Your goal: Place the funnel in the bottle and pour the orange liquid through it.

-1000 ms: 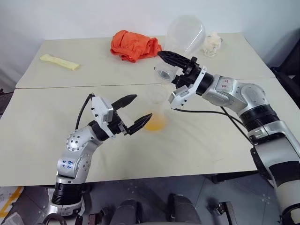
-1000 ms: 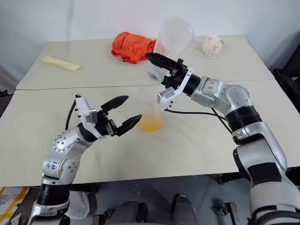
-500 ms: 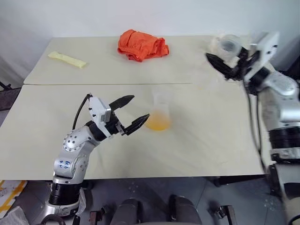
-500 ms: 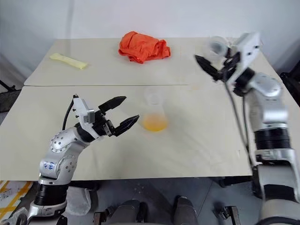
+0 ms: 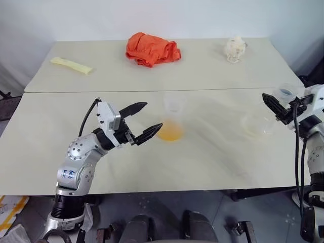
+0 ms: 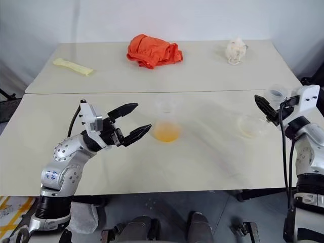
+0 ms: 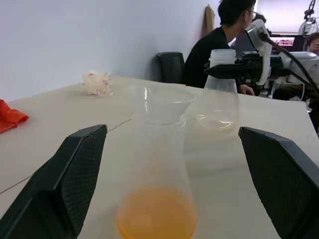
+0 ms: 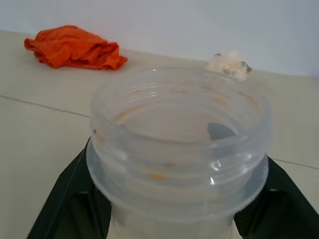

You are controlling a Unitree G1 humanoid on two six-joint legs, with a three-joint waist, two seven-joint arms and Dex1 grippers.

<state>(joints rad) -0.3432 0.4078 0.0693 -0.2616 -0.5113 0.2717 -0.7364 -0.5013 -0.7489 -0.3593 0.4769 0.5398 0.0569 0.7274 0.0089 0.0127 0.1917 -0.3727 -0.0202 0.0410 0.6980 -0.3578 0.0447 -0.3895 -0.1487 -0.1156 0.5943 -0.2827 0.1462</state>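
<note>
Since the orange liquid (image 5: 169, 132) already sits in the bottle (image 5: 172, 114) at mid-table, the head view suggests the pour is done; the right gripper (image 5: 273, 105) is clamped on the neck of an emptied clear flask (image 5: 257, 125) at the table's (image 5: 212, 157) right edge, so the next move is probably to release it upright. Seen from the left wrist, the funnel (image 7: 160, 103) rests in the bottle's mouth, and the left gripper (image 5: 153, 114) flanks the bottle, jaws wide apart, touching nothing. Seen from the right wrist, the flask's threaded mouth is bare. No label is readable; blue marks on the left arm are illegible.
</note>
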